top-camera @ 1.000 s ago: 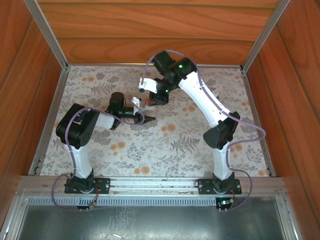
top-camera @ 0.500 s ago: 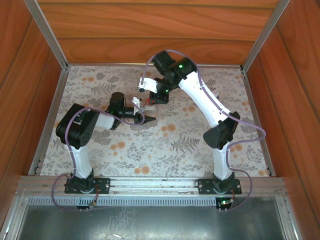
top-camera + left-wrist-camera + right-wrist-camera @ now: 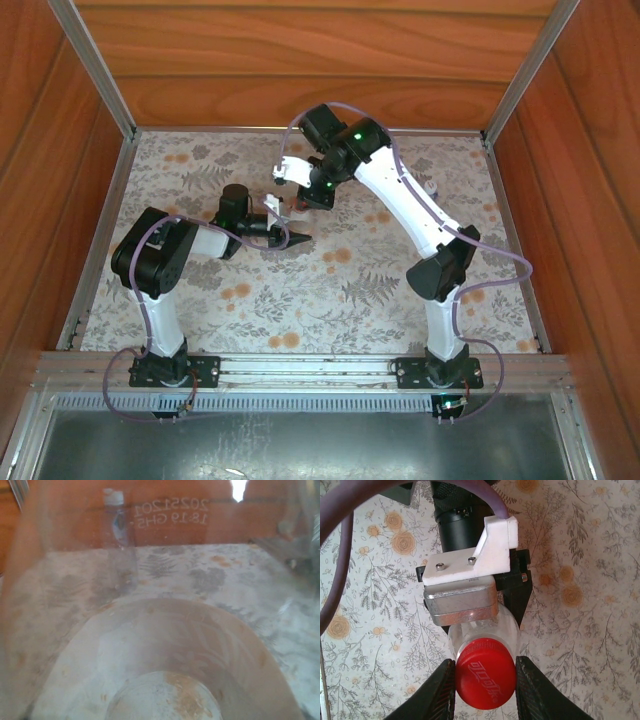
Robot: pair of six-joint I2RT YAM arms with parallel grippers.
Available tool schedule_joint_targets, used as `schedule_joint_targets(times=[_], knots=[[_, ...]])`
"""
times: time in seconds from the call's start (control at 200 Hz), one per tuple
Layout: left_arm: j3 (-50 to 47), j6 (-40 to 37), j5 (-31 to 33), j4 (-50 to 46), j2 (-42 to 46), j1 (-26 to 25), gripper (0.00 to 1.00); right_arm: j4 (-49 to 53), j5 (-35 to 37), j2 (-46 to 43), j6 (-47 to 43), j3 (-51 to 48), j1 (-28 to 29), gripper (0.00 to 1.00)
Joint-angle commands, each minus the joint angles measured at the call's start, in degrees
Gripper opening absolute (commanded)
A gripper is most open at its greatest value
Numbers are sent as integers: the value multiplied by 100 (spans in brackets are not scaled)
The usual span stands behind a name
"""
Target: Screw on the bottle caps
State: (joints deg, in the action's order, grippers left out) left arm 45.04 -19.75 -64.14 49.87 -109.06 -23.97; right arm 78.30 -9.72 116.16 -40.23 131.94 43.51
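Observation:
A clear bottle point(image 3: 507, 627) stands upright over the floral mat, with my left gripper point(image 3: 288, 238) shut around its body; that gripper's black fingers point(image 3: 521, 592) flank the bottle in the right wrist view. The bright red cap point(image 3: 485, 680) sits on the bottle's neck. My right gripper point(image 3: 485, 679) reaches down from above, and its two fingers press against opposite sides of the cap. In the left wrist view I look through the held bottle's clear wall point(image 3: 165, 645). A second bottle point(image 3: 117, 527) with a white cap point(image 3: 113, 496) on top stands far off.
The second bottle point(image 3: 430, 187) stands at the mat's back right, beyond the right arm's forearm. Wooden walls and aluminium rails point(image 3: 100, 230) close in the mat on three sides. Open mat lies in front of both grippers.
The right gripper's fingers have closed in onto the red cap, and its wrist has shifted slightly left. The left arm has held still with the bottle.

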Motion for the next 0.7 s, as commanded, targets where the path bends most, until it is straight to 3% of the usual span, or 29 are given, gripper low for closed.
schedule_joint_targets(times=[0.0,0.245,0.485,0.695], knots=[[-196,-29,270,-1003,-230,-53,57,228,323,-16,586,-267,147,26],[-180,24,300,-1017,-204,-59,57,610,985,104,1772,-58,315,24],[-171,59,364,-1049,-186,-60,57,823,1653,223,3840,19,486,17],[-163,68,376,-1069,-198,-58,56,1450,1718,508,5845,535,578,14]])
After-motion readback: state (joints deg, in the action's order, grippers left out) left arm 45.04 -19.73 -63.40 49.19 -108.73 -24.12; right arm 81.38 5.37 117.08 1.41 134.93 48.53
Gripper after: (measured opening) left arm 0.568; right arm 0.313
